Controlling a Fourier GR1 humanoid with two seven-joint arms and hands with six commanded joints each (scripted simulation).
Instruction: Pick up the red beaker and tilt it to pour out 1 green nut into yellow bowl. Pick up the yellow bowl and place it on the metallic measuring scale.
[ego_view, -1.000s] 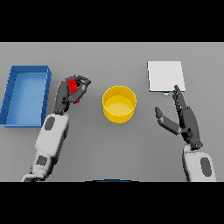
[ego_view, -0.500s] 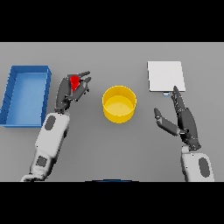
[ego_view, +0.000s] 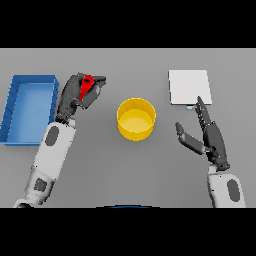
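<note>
Beaker (ego_view: 87, 86): red, smooth, mostly hidden, only a narrow strip seen between dark fingers. Clasped in left hand (ego_view: 75, 92), fingers and thumb curled round it. Held above the grey table (ego_view: 100, 165), between bin and bowl, apart from both. Tilt hard to judge; mouth and contents not made out. Nut not seen.

Left arm: white and grey, rounded shells, reaching up from the lower left edge, cut off there.

Bowl (ego_view: 136, 118): yellow, round, plain wall, matte, open top, standing upright near the table's middle, right of the left hand. Inside appeared bare yellow; anything small within could not be told.

Bin (ego_view: 30, 108): blue, rectangular, low walls, open, at far left, just beside the left arm; left side close to the frame edge.

Right hand (ego_view: 206, 137): dark, spread wide, fingers straight and pointing away, thumb out toward the bowl, holding nothing, hovering well right of the bowl.

Scale (ego_view: 189, 87): flat pale square plate, dull grey-white, beyond the right fingertips, its near edge partly covered by them. Small bluish mark at that edge, too small to read.
</note>
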